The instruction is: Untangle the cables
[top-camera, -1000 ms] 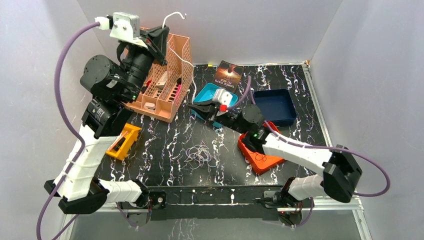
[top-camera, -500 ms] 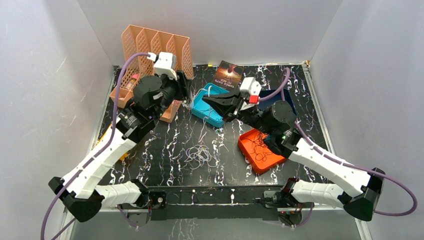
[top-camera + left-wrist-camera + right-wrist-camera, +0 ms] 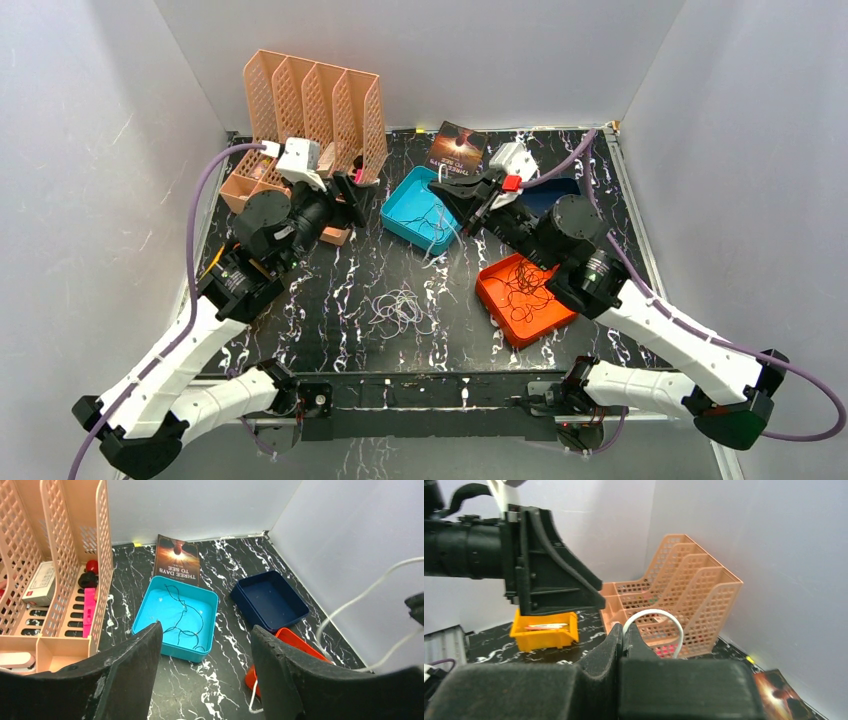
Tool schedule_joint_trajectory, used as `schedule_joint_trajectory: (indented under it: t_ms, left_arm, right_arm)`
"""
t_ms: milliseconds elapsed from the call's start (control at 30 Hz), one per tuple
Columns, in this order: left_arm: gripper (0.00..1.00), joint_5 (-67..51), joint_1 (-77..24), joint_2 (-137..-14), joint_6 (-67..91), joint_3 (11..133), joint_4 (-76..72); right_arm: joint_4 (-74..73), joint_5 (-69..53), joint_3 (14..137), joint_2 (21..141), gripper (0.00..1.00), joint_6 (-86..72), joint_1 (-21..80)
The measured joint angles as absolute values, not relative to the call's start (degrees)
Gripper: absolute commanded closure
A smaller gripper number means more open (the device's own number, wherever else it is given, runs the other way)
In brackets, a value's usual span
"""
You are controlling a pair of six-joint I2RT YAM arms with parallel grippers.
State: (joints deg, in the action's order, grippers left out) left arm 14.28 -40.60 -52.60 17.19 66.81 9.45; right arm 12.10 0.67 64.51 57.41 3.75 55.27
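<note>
- A white cable (image 3: 446,236) is hanging from the right gripper (image 3: 438,187), its long axis running from far to near. It is dropping past the near right corner of the teal tray (image 3: 398,212), and its lower end is dangling above the table (image 3: 330,290) just beside that tray.
- In the right wrist view the same cable is arching up in a small loop above the fingertips, and both legs of the loop are going down behind them.
- A thin dark cable (image 3: 184,619) is lying in loose curls on the floor of the teal tray, running roughly far to near.
- Dark cables (image 3: 522,285) are sitting coiled in the orange tray (image 3: 497,312).
- A loose tangle (image 3: 400,311) of white and dark cords is lying on the table between the two arms, near the front edge.
- The right gripper's fingers (image 3: 596,667) are pressing together with no gap, pinching the white cable.
- The left gripper (image 3: 206,630) is standing with its fingers (image 3: 282,680) well apart, holding and touching nothing, and the teal tray is showing through the gap.
- The left arm is stretching forward along the left side. Its wrist is hanging well above the table beside the file rack (image 3: 310,95), with the gripper pointing right toward the teal tray.
- The right arm is bending out to the right, its forearm crossing over the orange tray. Its wrist is hanging above the navy tray (image 3: 272,597), and its gripper is pointing left, facing the left gripper across the teal tray.
</note>
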Motion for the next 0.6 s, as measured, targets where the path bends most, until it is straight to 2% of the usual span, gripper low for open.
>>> schedule_joint_trajectory:
  t_ms: [333, 600]
  left_arm:
    - [0.21, 12.38, -40.6, -52.4, 16.73, 62.0, 9.1]
    - [0.18, 11.0, -40.6, -54.04, 14.59, 61.43, 8.97]
  right_arm:
    - [5.93, 16.23, 65.49, 57.6, 1.0, 9.91, 55.27]
    - [2.81, 30.81, 68.58, 63.88, 1.0, 16.8, 54.5]
